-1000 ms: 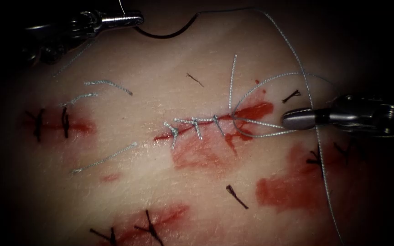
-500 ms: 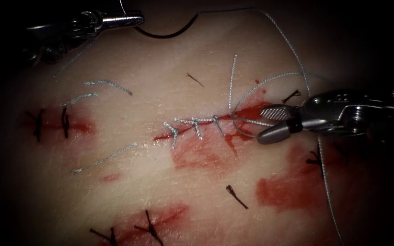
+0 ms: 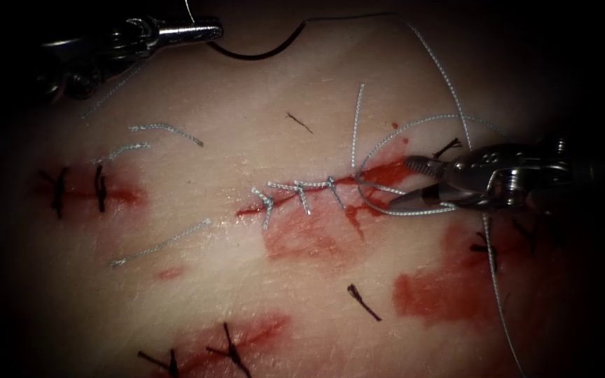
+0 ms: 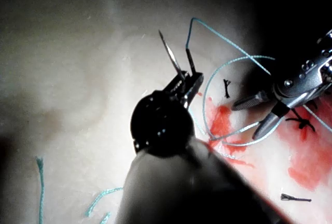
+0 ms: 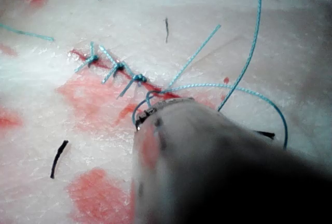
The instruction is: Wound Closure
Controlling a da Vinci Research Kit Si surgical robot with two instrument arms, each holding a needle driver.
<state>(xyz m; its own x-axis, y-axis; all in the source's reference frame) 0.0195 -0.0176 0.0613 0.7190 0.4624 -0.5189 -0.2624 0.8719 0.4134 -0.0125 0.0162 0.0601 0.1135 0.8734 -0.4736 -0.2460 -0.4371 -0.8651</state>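
The cut (image 3: 316, 187) runs across the tissue with three pale stitches (image 3: 302, 192) over it. My left tool (image 3: 208, 29) hovers at the far upper left, well away from the cut, shut on the curved needle (image 3: 246, 54) near one end; the needle is out of the tissue. In the left wrist view the needle (image 4: 170, 54) sticks out past the left tool's jaws (image 4: 187, 81). Thread (image 3: 449, 84) runs from the needle's tail down into a loop (image 3: 414, 122) at the cut's right end. My right tool (image 3: 404, 183) stands there open, holding nothing, a strand between its jaws.
Cut ends of pale thread (image 3: 166, 128) lie left of the cut. Dark older stitches sit at the far left (image 3: 78, 189), at the front (image 3: 225, 350) and at the right (image 3: 484, 245). Red fluid (image 3: 442, 287) stains the tissue around and below the cut.
My right tool's jaws, shut a second ago, have opened and shifted slightly left over the thread loop. The left tool and needle have stayed where they were.
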